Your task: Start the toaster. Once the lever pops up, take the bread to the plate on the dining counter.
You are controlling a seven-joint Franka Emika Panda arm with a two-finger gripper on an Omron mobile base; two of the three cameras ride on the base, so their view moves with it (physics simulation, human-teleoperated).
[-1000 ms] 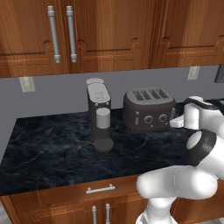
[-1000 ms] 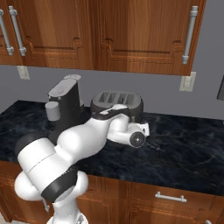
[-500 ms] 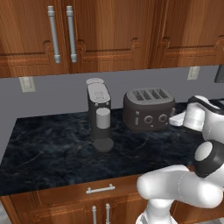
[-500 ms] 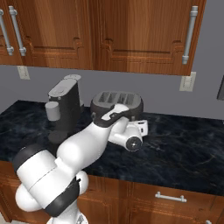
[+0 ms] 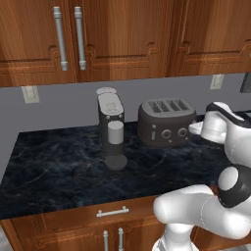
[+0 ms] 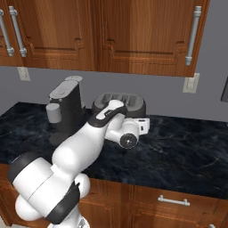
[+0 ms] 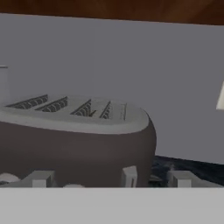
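One step is in hand: starting the toaster (image 5: 165, 123), which stands on the countertop (image 5: 59, 169) beside the coffee machine (image 5: 111, 127). The gripper (image 5: 195, 128), jaws spread and empty, hovers at its right end. Next, find and press the lever, probably there, though hard to make out.

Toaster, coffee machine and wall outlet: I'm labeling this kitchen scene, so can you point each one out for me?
toaster (image 5: 165, 128): left base view, on its dark front face above the knobs.
coffee machine (image 5: 111, 117): left base view, on its upright body.
wall outlet (image 5: 30, 94): left base view, middle of the plate.
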